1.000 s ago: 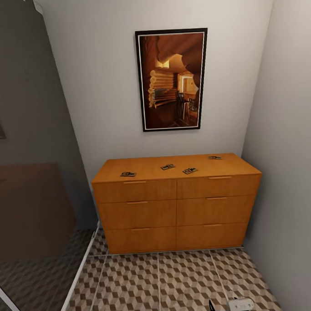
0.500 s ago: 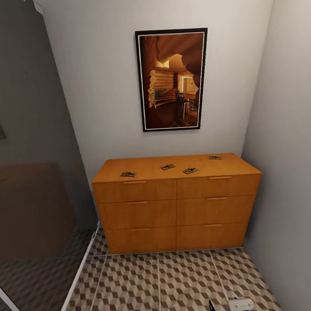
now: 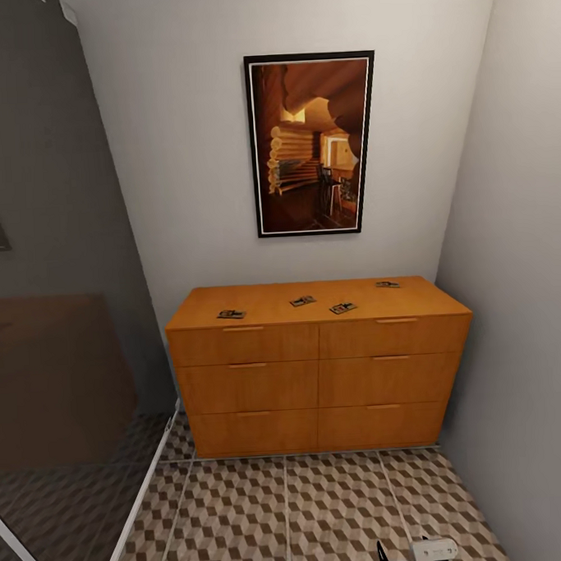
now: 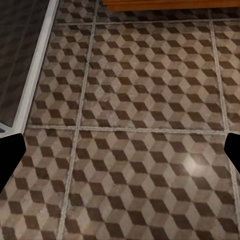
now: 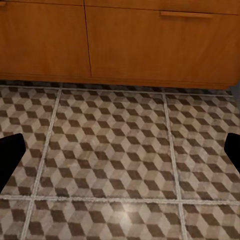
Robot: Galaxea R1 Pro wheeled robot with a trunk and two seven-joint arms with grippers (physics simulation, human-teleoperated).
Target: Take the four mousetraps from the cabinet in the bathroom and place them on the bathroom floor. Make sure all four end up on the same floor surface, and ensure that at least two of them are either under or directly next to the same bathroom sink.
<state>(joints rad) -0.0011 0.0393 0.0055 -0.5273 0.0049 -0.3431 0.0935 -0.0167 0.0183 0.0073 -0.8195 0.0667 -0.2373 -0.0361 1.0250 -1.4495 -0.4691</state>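
Cube-patterned brown and cream floor tiles [image 3: 325,508] front the orange-brown wooden cabinet [image 3: 318,377]; four small tan mousetraps [image 3: 231,314] [image 3: 302,301] [image 3: 343,308] [image 3: 388,285] lie spread on its top, untouched. Left gripper [image 4: 120,155] and right gripper [image 5: 120,157] hang spread wide, empty, low over tiles, presumably pre-reach.

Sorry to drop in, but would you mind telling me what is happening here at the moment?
The robot faces a wooden cabinet against the wall, handling nothing. Four mousetraps lie on its top: one toward the left, two near the middle, one at the back right. All drawers look shut. Both tools hang open over the patterned floor, the left tool and right tool empty.
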